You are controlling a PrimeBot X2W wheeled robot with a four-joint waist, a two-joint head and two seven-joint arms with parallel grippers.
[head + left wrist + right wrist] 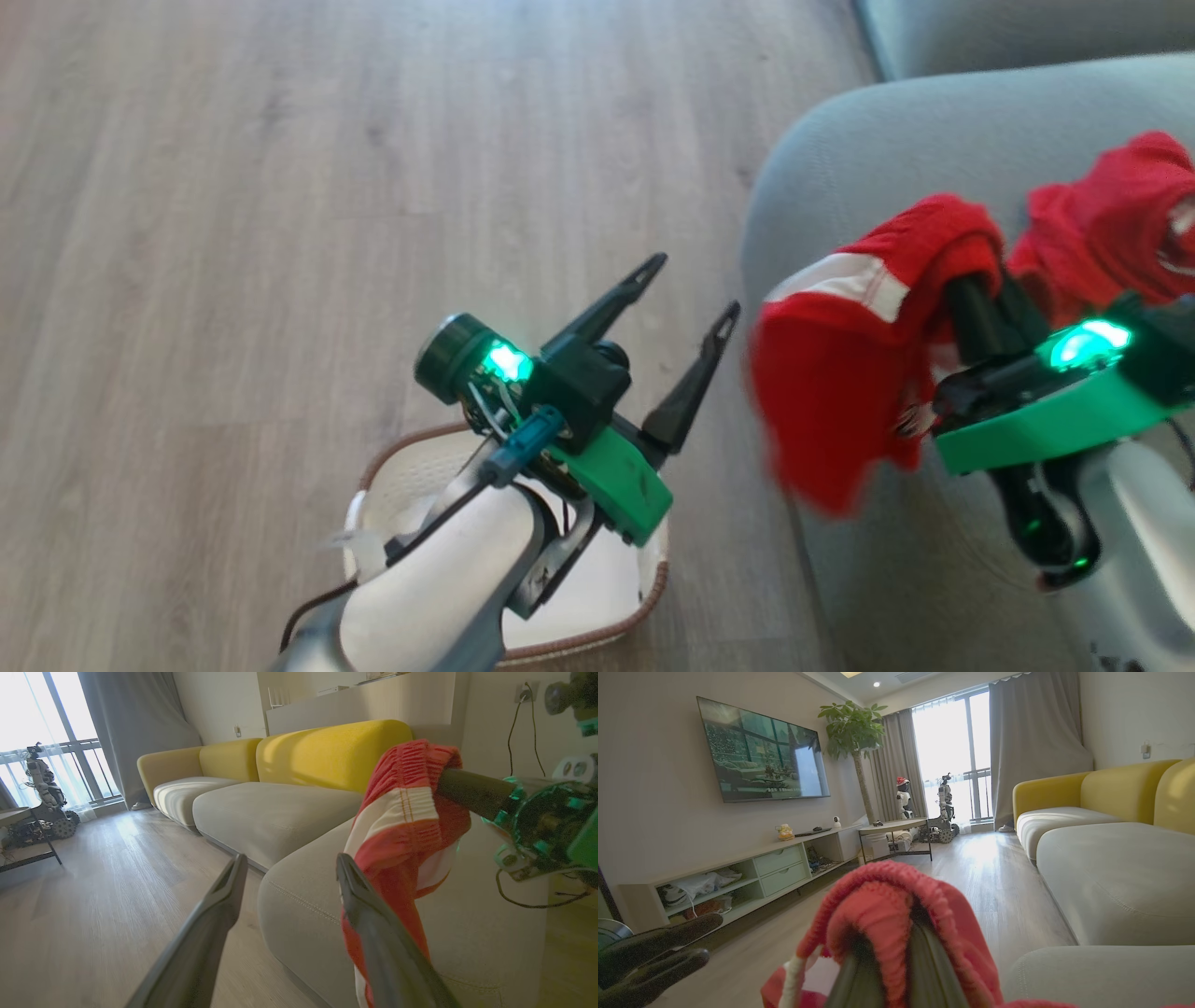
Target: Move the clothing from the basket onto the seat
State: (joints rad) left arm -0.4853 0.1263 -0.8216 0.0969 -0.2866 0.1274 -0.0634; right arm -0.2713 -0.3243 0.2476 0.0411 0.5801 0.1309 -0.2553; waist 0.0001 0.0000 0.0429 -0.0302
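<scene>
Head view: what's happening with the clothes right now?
The right gripper, jaws shut, holds one red garment that hangs at the edge of the seat. A second red garment lies on the seat. The left gripper, jaws open and empty, hovers above the floor beside the basket, whose visible part holds no clothing.

Quick materials rundown: the clothing [840,392] draped over the right gripper [985,299] jaws is soft red knit cloth, ribbed and gathered at the band, with smoother white stripes. The left gripper [695,284] has matt black plastic-looking fingers [607,308] on a slightly shiny green mount [621,476]. Ahead of those jaws, the seat [840,168] is matt grey woven fabric. Below them, the floor [280,187] is satin wood-look plank. Behind them, the basket [411,478] is cream and textured, with a brown woven-look rim.
</scene>
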